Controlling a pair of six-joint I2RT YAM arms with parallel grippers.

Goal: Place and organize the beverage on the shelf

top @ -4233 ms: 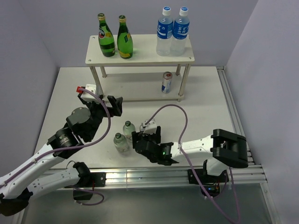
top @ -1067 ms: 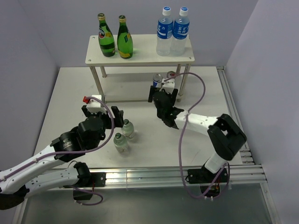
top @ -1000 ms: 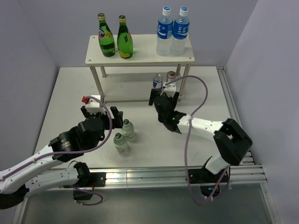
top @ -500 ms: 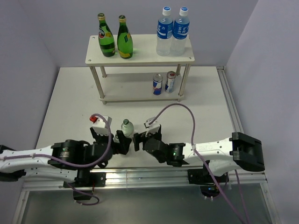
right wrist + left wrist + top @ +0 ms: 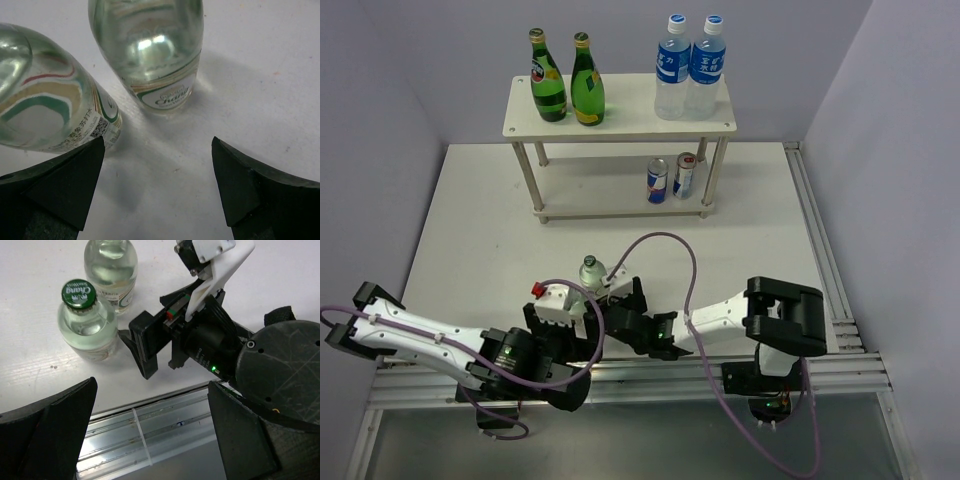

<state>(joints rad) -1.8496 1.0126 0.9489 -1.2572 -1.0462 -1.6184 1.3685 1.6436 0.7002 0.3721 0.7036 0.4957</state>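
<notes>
The shelf (image 5: 620, 120) holds two dark-green bottles (image 5: 566, 90) on its top board. Two slim cans (image 5: 670, 178) stand on its lower board at the right. Two squat clear bottles stand on the table in front. The far one (image 5: 588, 270) shows from above, and the near green-capped one (image 5: 82, 315) shows only in the wrist views. My right gripper (image 5: 158, 150) (image 5: 610, 300) is open and empty, low on the table, facing both clear bottles (image 5: 150, 50) from just short of them. My left gripper (image 5: 151, 405) (image 5: 570, 335) is open and empty over the front rail.
Two tall water bottles (image 5: 690, 65) with blue caps stand on the shelf's top board at the right. A metal rail (image 5: 720, 365) runs along the table's near edge. The two arms crowd together beside the clear bottles. Walls close in on the left, back and right.
A second can now stands on the lower board, and my right gripper has come back empty to the clear bottles. My left arm has swung down to the front edge, covering the near bottle from above.
</notes>
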